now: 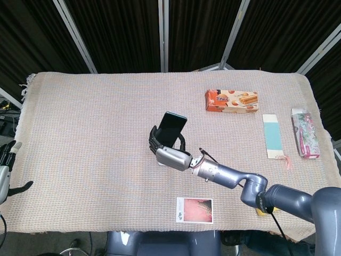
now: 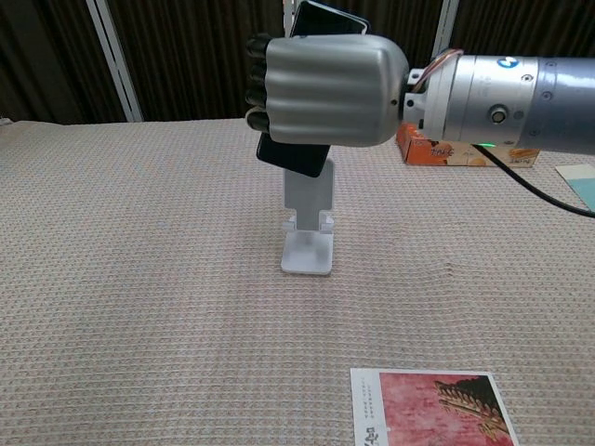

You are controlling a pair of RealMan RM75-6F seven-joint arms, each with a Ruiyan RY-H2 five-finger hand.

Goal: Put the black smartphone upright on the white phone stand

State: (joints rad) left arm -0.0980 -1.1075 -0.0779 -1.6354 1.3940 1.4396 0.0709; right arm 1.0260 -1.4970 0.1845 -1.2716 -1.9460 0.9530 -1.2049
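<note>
My right hand [image 1: 169, 154] [image 2: 327, 91] grips the black smartphone [image 1: 171, 128] [image 2: 292, 158] upright in the air, directly over the white phone stand [image 2: 308, 228]. In the chest view the phone's lower end hangs in front of the stand's backrest, above the stand's lip. In the head view the hand and phone hide nearly all of the stand. My left hand [image 1: 5, 169] shows only at the far left edge, off the table, its fingers pointing up and holding nothing.
A woven cloth [image 1: 96, 133] covers the table. An orange snack box [image 1: 232, 100] lies at the back right, with a teal bookmark [image 1: 274, 134] and floral case [image 1: 305, 133] farther right. A photo card [image 1: 194, 209] lies near the front edge, a yellow sponge [image 1: 259, 209] behind my forearm.
</note>
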